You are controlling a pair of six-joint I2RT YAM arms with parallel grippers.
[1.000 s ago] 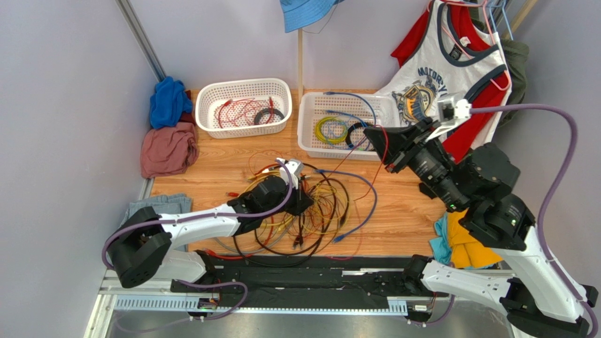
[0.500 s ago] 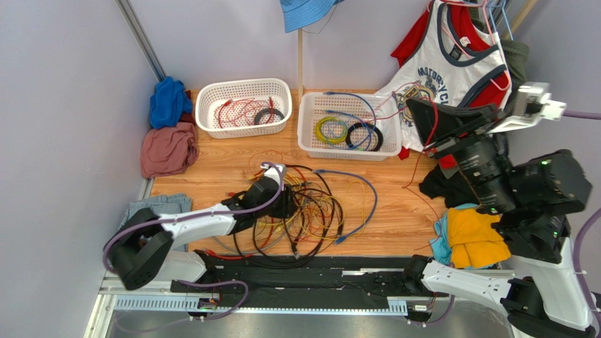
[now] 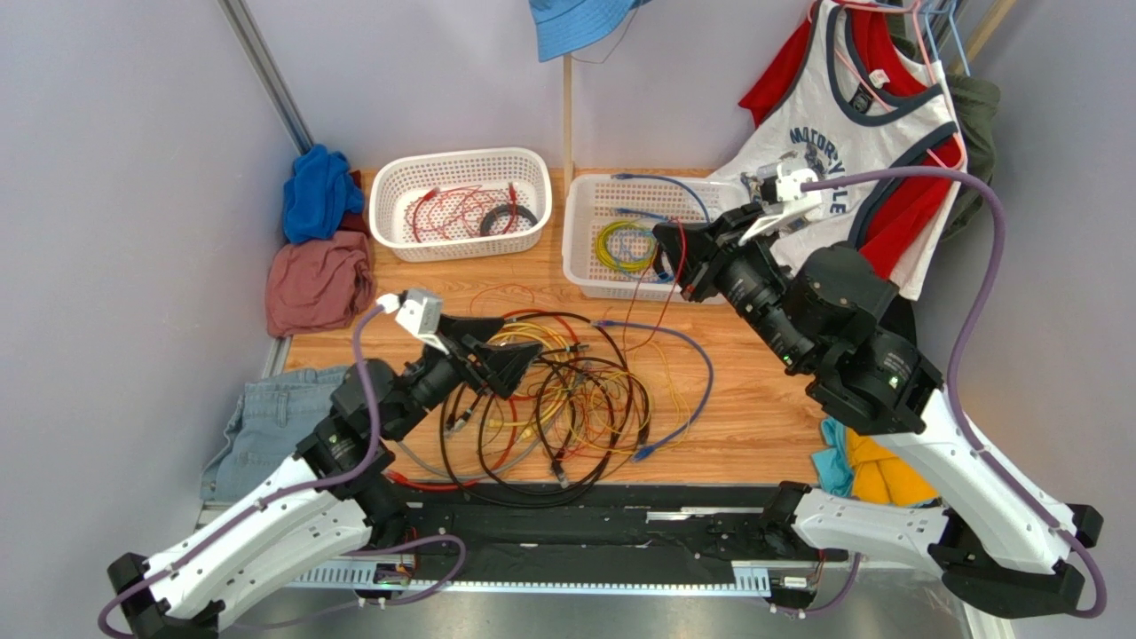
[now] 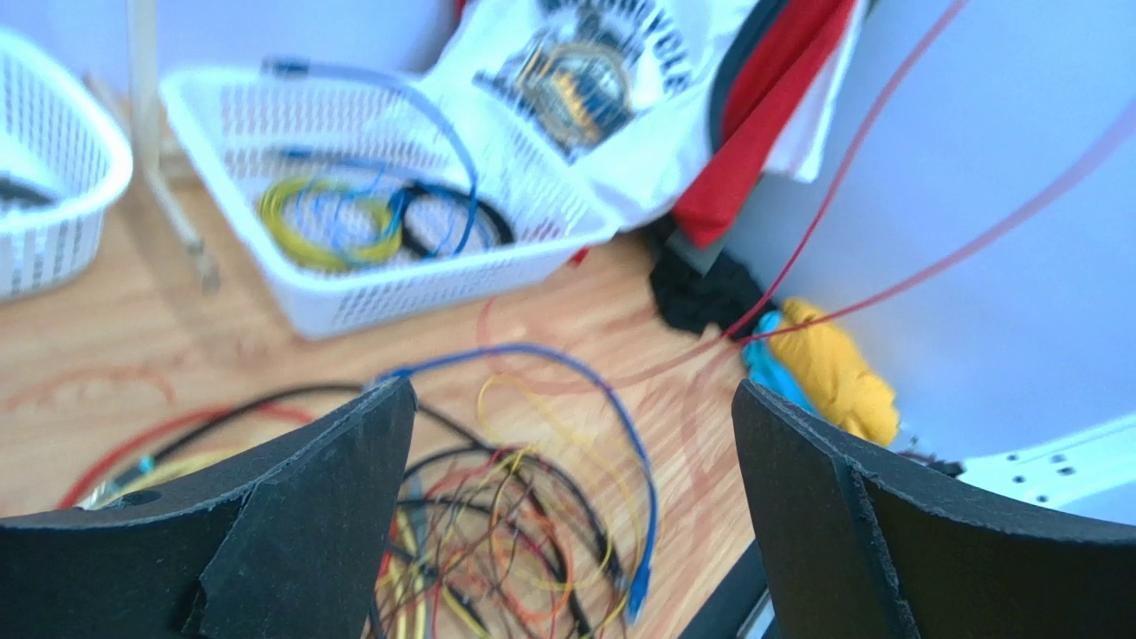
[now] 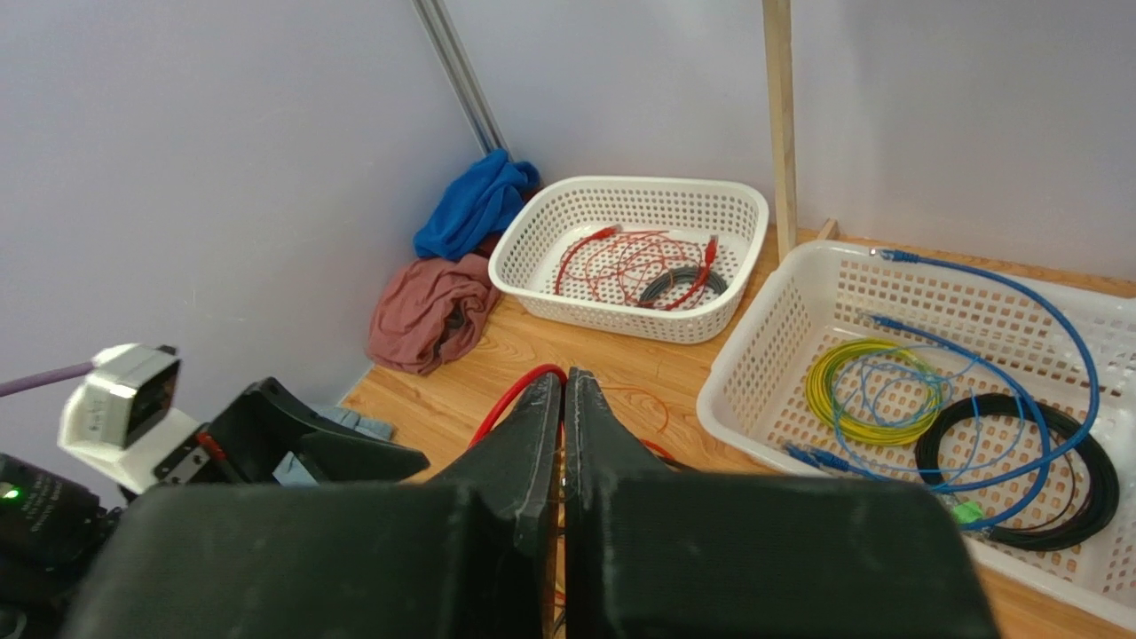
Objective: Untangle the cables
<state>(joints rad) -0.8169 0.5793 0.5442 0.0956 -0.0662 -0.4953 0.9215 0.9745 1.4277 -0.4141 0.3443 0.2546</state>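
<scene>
Left pincer (image 3: 518,357) gapes wide over looped cables (image 3: 574,400) on wooden bench (image 3: 760,386); right pincer (image 5: 563,386) nips thin red cable (image 5: 507,396) near perforated basket (image 3: 614,284).

- "MOTORCYCLE", in dark arched capitals, runs across the chest of the white sleeveless shirt (image 3: 867,133) hanging at the back right, above a round printed emblem (image 3: 820,180), as seen from the top camera.
- The emblem's smaller lettering is too small to read.
- In the left wrist view, the same shirt (image 4: 667,107) shows only a blurred "…CYCLE" at the top edge.
</scene>
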